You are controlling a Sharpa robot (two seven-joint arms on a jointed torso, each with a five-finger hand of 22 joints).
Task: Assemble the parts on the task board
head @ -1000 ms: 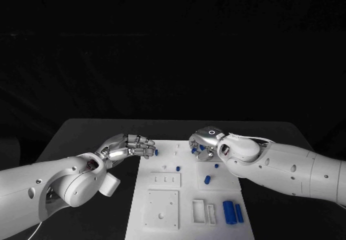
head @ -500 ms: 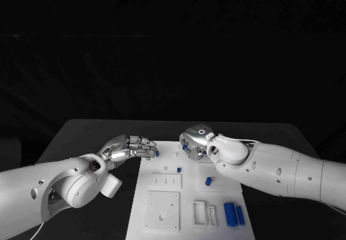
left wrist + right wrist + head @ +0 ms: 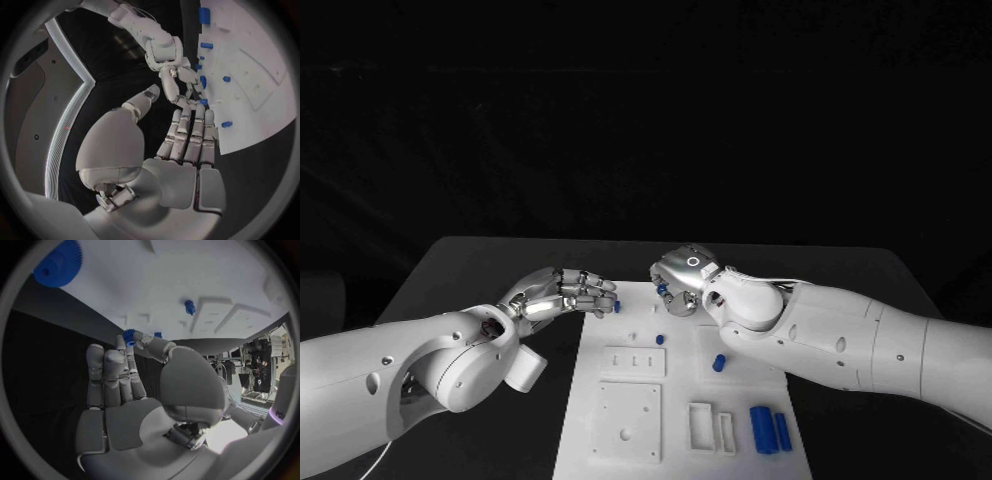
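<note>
The white task board (image 3: 629, 405) lies in the middle of the table. My right hand (image 3: 684, 282) hovers over the board's far end and pinches a small blue gear (image 3: 129, 336) between thumb and a finger. My left hand (image 3: 561, 294) is at the board's far left edge with its fingers (image 3: 190, 135) stretched side by side and nothing in them. A small blue part (image 3: 616, 306) stands just beyond its fingertips. Other blue parts sit on the board: a peg (image 3: 659, 338), a short piece (image 3: 718, 362) and two long pieces (image 3: 760, 427) at the near right.
A larger blue gear (image 3: 57, 264) and a blue peg (image 3: 189, 305) stand on the board under the right hand. White raised blocks (image 3: 632, 361) and slotted frames (image 3: 700, 421) cover the near half of the board. Black table (image 3: 473, 270) surrounds the board.
My right hand has moved left along the board's far end, closer to my left hand, with the blue gear still in it. The left hand has barely moved.
</note>
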